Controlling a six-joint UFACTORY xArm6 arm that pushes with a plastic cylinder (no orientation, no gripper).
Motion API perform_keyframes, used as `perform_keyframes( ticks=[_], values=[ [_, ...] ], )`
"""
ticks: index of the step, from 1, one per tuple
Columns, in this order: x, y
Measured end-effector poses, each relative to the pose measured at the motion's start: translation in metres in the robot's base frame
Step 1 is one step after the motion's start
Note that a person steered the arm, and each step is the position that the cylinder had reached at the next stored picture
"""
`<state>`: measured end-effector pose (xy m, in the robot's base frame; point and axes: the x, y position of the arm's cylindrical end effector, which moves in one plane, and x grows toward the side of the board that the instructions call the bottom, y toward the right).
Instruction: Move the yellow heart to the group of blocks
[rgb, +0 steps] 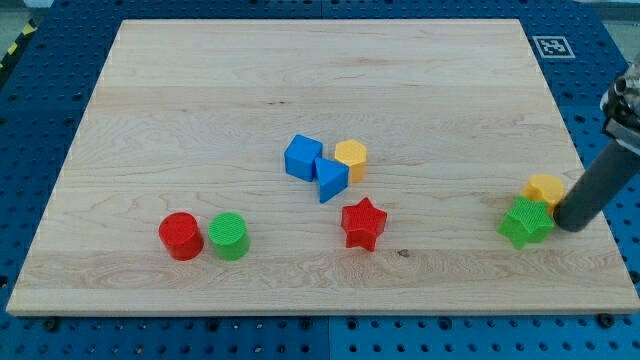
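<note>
The yellow heart (545, 188) lies near the board's right edge, touching the green star (526, 222) just below it. My tip (571, 224) stands right beside both, on their right side, close to or touching the heart. The group of blocks sits at the board's middle: a blue cube (302, 157), a blue triangle (331, 180) and a yellow hexagon (351, 158) packed together, with a red star (363, 223) a little below them.
A red cylinder (181, 236) and a green cylinder (229, 236) stand side by side at the lower left. The wooden board (320, 80) lies on a blue perforated table. A fiducial tag (552, 46) sits at the upper right.
</note>
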<state>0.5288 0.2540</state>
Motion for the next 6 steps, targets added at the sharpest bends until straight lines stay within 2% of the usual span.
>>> perform_keyframes(
  ticks=[2,3,5,6],
  values=[
    [-0.069,-0.015],
    [-0.069,-0.020],
    [-0.058,0.019],
    [-0.054,0.015]
  ],
)
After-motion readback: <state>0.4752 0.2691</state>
